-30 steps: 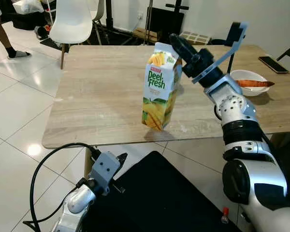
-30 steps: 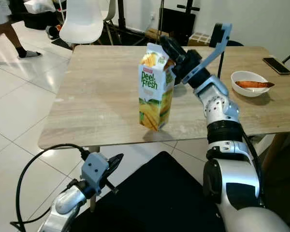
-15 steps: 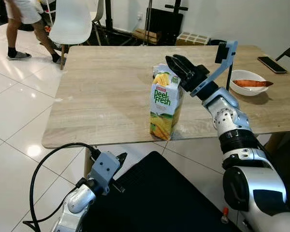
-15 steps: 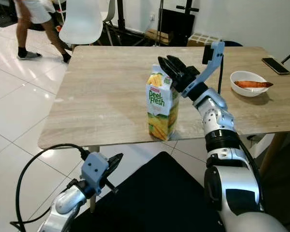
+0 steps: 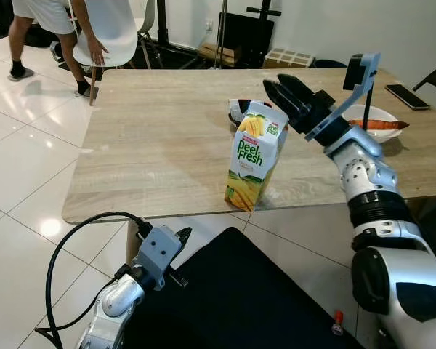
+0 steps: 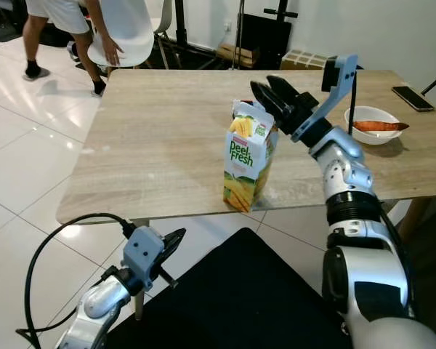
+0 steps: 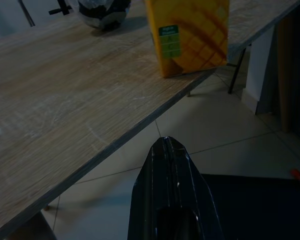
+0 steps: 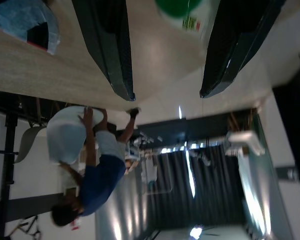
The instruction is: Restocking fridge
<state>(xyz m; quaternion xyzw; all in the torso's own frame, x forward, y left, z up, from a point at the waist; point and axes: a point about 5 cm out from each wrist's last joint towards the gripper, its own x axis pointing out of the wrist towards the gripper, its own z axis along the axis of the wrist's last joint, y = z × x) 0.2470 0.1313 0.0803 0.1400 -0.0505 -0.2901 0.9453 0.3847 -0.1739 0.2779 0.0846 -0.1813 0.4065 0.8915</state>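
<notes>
Near the table's [image 5: 152, 145] front edge, in my left eye view, the carton [image 5: 254, 155] stands on the wood, tilted a little. My right gripper [image 5: 289, 97] is just above and behind its top, fingers spread apart, holding nothing; whether a fingertip grazes the gable I cannot tell. A dark rounded thing [image 5: 236, 109] lies on the table right behind the carton. Toward the right edge sits a white bowl [image 5: 370, 116] with something orange in it, and a phone [image 5: 405, 96] lies near the far right corner. My left gripper [image 5: 180, 236] hangs low below the front edge. At the far left corner a person [image 5: 51, 25] rests a hand on a white chair [image 5: 116, 29].

From the right eye I see the same layout: carton upright near the front edge, right gripper open over it.

Along my left wrist, the two fingers [image 7: 172, 200] lie pressed together, empty, pointing at the table's edge; the carton's lower part stands on it beyond, with the dark thing farther back.

Along my right wrist, the two fingers [image 8: 107, 47] stand wide apart with the carton's top [image 8: 182, 12] between them, its green cap showing, neither clearly touching it.
</notes>
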